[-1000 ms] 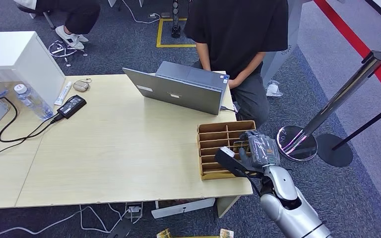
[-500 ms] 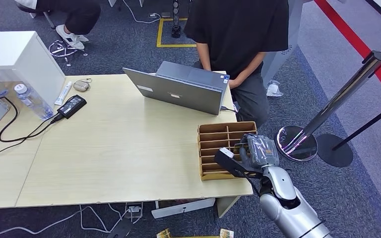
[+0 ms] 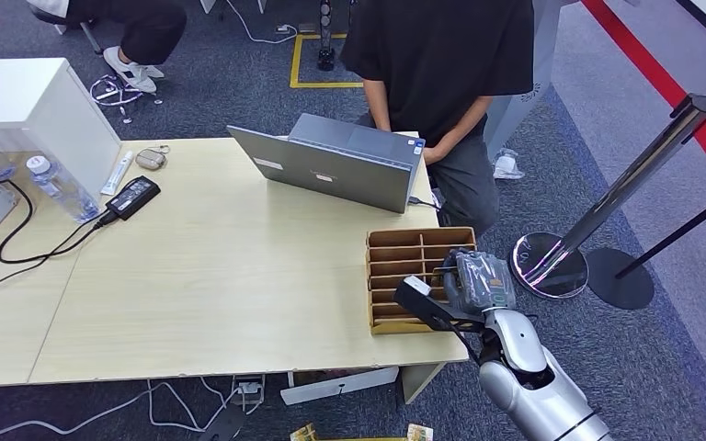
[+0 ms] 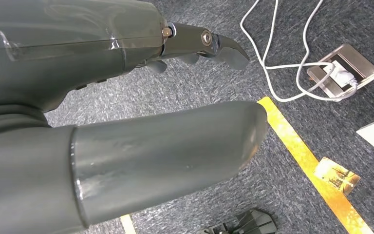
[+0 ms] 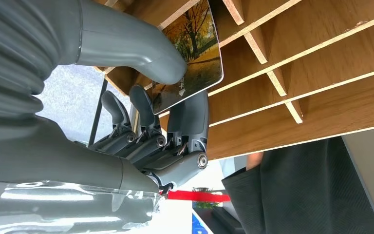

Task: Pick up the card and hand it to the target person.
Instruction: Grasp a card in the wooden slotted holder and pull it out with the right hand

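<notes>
Head view. The right hand (image 3: pixel 474 285) is over the near right part of the wooden rack (image 3: pixel 403 246), a tray of narrow slots standing at the right end of the table (image 3: pixel 211 276). The card itself is too small to make out here. Across the table, behind an open laptop (image 3: pixel 340 170), stands a person in a black shirt (image 3: pixel 441 55), probably the one to receive it. A charger (image 3: pixel 132 197) with its cable and a water bottle (image 3: pixel 53 186) lie close together at the far left.

Left wrist view. The left hand (image 4: pixel 126 122) hangs over grey carpet. Thumb and fingers are apart and nothing lies between them. A second small card (image 4: pixel 337 175) lies on the floor beside a yellow tape line (image 4: pixel 297 146); white cables (image 4: pixel 282 63) run to a floor socket (image 4: pixel 343 70).

Right wrist view. The right hand (image 5: pixel 141 112) is clamped on the card (image 5: pixel 195 53): the thumb (image 5: pixel 141 53) presses one face, dark fingers (image 5: pixel 190 114) back the other, near one short edge. The card, printed with an autumn tree scene, is partly among the rack dividers (image 5: pixel 272 63).

Handling, as judged. The card looks thin, light, stiff and glossy. A smooth face is likely to slide under a light pinch, so pressure on both flat faces, well in from the edge, suits it best. Drawing it out along the slot should avoid catching a corner on a divider, and the free end should be left clear for the person to take.
</notes>
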{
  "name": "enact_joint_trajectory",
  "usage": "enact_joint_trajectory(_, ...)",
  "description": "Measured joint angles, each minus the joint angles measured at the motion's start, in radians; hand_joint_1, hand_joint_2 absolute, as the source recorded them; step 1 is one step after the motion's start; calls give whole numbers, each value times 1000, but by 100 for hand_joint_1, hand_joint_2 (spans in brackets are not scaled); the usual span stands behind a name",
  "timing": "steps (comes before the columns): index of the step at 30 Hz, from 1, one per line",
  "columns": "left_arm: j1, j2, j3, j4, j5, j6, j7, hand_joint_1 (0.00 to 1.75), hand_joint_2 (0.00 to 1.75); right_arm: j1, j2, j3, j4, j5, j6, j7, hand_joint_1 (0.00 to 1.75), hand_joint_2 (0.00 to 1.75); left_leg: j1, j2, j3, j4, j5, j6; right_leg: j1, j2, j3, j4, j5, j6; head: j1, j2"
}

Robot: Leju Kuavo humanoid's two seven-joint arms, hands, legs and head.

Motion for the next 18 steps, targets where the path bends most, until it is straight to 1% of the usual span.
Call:
enact_joint_trajectory(4, 0, 0, 0, 0, 0, 0, 0, 0, 0, 0, 0, 2, 0, 0, -6, 0, 153, 175, 0, 0, 0, 0, 0, 0, 0, 0, 0, 0, 0, 0, 0, 0)
enact_joint_trajectory(13, 0, 0, 0, 0, 0, 0, 0, 0, 0, 0, -1, 2, -8, -4, -12, 1, 151, 175, 0, 0, 0, 0, 0, 0, 0, 0, 0, 0, 0, 0, 0, 0)
enact_joint_trajectory(18, 0, 0, 0, 0, 0, 1, -3, 0, 0, 0, -8, -1, -48, -9, -11, 15, 149, 175, 0, 0, 0, 0, 0, 0, 0, 0, 0, 0, 0, 0, 0, 0)
